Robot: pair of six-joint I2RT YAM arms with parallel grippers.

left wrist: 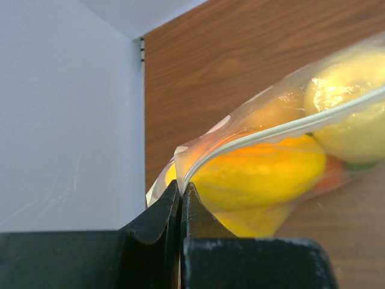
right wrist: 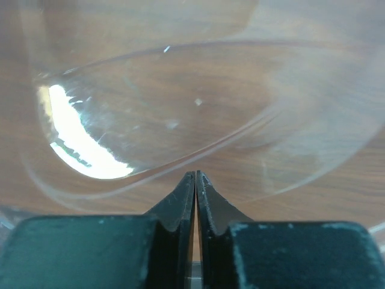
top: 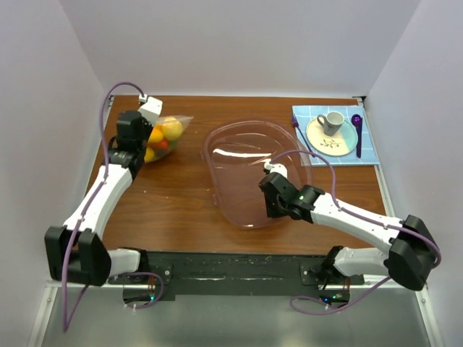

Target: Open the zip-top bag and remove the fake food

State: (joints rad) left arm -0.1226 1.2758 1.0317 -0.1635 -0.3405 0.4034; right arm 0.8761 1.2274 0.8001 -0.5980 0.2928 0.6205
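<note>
Clear, crinkly plastic zip-top bag point(top: 168, 136) is held up above the far-left part of the brown wooden table point(top: 177, 202), close to the left wall. Yellow and orange rounded plastic fake food point(left wrist: 258, 171) is inside it. Left gripper point(left wrist: 181, 188): fingers closed, pinching the bag's corner just below the white zip strip point(left wrist: 289, 125). Right gripper point(right wrist: 195, 177) sits at the near-right rim of the large pink-tinted transparent rigid bowl point(top: 246, 155), mid-table. Its fingers are pressed almost together with nothing visible between them. Contact with the rim: cannot tell.
</note>
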